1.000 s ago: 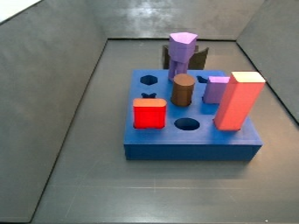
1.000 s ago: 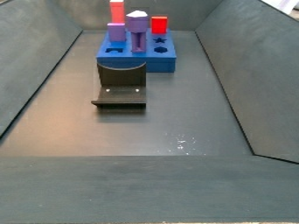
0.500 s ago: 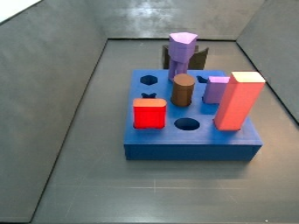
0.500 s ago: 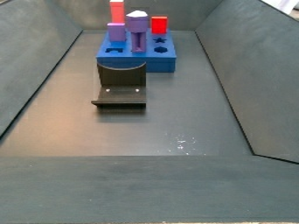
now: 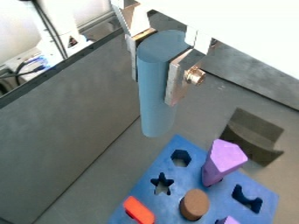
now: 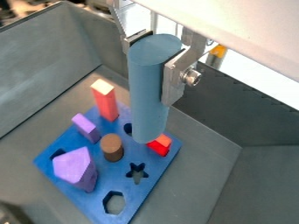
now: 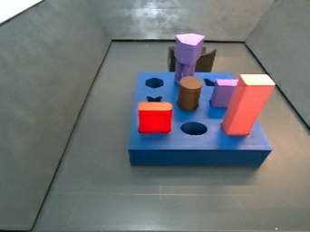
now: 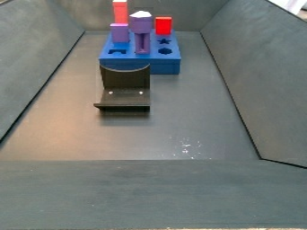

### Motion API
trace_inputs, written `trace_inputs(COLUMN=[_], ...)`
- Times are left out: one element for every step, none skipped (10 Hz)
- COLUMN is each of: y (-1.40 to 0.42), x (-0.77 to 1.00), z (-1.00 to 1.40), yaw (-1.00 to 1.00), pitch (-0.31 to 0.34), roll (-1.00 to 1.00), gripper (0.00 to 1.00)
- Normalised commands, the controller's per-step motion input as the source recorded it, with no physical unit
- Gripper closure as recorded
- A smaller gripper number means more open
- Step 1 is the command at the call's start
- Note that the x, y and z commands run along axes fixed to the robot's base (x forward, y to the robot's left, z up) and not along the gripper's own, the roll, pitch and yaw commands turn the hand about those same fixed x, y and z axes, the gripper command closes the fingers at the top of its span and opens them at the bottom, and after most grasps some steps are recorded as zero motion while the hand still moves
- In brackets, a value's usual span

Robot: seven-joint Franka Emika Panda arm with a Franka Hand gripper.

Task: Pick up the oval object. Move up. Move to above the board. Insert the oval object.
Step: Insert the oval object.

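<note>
My gripper (image 5: 156, 63) is shut on the oval object (image 5: 158, 96), a tall pale blue peg with a rounded section and flat top. It hangs upright between the silver fingers, high above the floor. It also shows in a wrist view (image 6: 146, 105) with the gripper (image 6: 155, 70) over the board (image 6: 146, 188). The board is a thick blue square block with shaped holes, seen in both side views (image 7: 200, 156) (image 8: 175, 63) and in a wrist view (image 5: 193, 178). Neither side view shows the gripper or the peg.
On the board stand a purple pentagonal peg (image 7: 188, 54), a brown cylinder (image 7: 190, 92), a short rounded red block (image 7: 155, 118), a tall red block (image 7: 248, 104) and a small purple block (image 7: 226, 91). The fixture (image 8: 124, 94) stands on the floor beside the board. Grey walls enclose the floor.
</note>
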Motion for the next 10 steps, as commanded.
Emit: trace_inputs(y=[-0.28,-0.26,-0.24,-0.24,-0.24,-0.24,-0.22,-0.15,-0.09,-0.06], x=[0.03,0.0,0.0,0.0,0.02,0.03,0.06,0.07,0.09,0.11], z=[-0.04,-0.04,-0.04,-0.05,-0.06,-0.05,-0.05,-0.06,-0.07,-0.09], yaw=[-0.85,-0.89,-0.9,-0.91,-0.9,-0.89,-0.87,-0.89,-0.89,-0.89], pitch=[-0.033,-0.043,-0.041,-0.033,-0.026,-0.021,-0.019,-0.019,-0.013,-0.003], roll=[-0.02,-0.02,-0.03,-0.02,-0.02,-0.02,-0.02,-0.03,-0.02,-0.01], gripper=[1.0,1.0,1.0,1.0,1.0,1.0,1.0,1.0,1.0,1.0])
